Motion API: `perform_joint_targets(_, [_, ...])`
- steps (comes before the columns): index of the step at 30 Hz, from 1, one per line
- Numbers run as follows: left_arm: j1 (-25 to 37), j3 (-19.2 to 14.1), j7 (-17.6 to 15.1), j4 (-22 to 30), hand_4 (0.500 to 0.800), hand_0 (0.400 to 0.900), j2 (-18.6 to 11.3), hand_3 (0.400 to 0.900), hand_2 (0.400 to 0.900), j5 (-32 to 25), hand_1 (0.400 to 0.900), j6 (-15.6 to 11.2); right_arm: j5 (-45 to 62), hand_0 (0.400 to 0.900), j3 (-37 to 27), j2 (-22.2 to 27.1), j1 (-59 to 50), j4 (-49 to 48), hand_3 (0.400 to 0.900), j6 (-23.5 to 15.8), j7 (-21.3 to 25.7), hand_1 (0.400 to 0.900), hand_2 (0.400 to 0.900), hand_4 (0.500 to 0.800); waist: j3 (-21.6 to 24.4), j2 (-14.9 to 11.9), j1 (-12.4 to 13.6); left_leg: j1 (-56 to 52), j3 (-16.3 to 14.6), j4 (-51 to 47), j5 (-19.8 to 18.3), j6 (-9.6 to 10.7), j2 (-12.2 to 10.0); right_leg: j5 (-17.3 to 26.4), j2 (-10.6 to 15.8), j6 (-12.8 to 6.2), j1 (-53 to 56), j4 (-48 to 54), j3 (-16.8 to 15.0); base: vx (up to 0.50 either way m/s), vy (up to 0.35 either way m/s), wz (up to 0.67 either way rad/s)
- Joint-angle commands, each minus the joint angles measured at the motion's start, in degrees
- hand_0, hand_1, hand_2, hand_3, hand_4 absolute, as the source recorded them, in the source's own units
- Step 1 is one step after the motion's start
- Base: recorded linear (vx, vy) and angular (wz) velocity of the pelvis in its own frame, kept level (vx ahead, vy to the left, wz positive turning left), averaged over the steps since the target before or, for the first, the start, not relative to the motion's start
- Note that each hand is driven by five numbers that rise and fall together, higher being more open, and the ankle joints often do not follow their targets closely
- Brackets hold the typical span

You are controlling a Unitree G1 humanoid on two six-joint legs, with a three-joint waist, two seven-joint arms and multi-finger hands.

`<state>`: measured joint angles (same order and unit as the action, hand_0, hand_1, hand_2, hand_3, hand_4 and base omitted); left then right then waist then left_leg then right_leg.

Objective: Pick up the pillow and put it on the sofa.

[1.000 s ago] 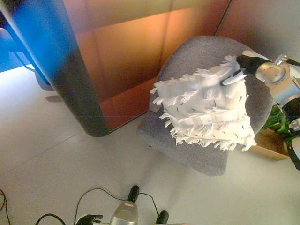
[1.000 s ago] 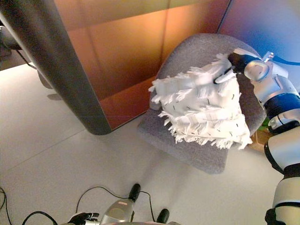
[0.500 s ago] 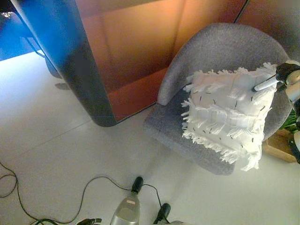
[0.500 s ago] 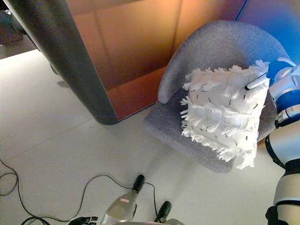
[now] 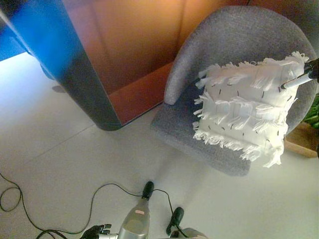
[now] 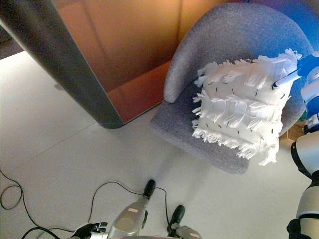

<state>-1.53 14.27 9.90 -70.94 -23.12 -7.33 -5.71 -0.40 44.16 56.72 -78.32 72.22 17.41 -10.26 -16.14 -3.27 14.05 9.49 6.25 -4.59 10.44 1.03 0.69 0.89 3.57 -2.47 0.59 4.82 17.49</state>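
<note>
The pillow (image 5: 244, 112) rests on the sofa (image 5: 209, 40) seat, against its back. The right hand (image 5: 305, 75) is open at its upper corner; judging by that, it has let go. The left hand (image 6: 89, 230) hangs open, empty.

No words, numbers or signs can be read anywhere. The white pillow (image 5: 244, 112) has small dark dashes on it, but they are only marks and not letters. The grey chair (image 5: 239, 45) it sits on has no label that shows. The orange wall panel (image 5: 134, 45) and the white floor (image 5: 65, 159) are plain, with nothing written on them.
</note>
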Motion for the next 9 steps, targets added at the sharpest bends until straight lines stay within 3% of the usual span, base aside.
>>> perform_joint_targets(1, [-1.8,2.0,0.9,-0.4,0.800,0.900,-2.9,0.900,0.900,-2.0,0.900,0.0,-0.7,0.900,3.3,7.6,-9.1,-1.7,0.900,-3.1,4.7,0.900,0.900,0.800,2.4,-1.5,-0.6,-4.0,-3.5,-0.4,-7.6,2.0,-2.3,4.9,5.0,-4.85,-2.7,0.2,-1.9,-0.04,0.020,-0.05])
perform_joint_targets(9, [-2.6,0.3,1.5,-0.9,0.800,0.900,-2.2,0.900,0.900,-2.6,0.900,-0.2,-0.1,0.900,-3.1,10.6,-0.3,-5.2,0.900,-8.4,4.1,0.900,0.900,0.800,4.5,-1.2,-2.7,-5.3,-4.8,-0.4,-8.2,2.1,-2.3,4.6,4.9,-5.00,-2.0,0.2,-3.0,-0.02,0.011,-0.07])
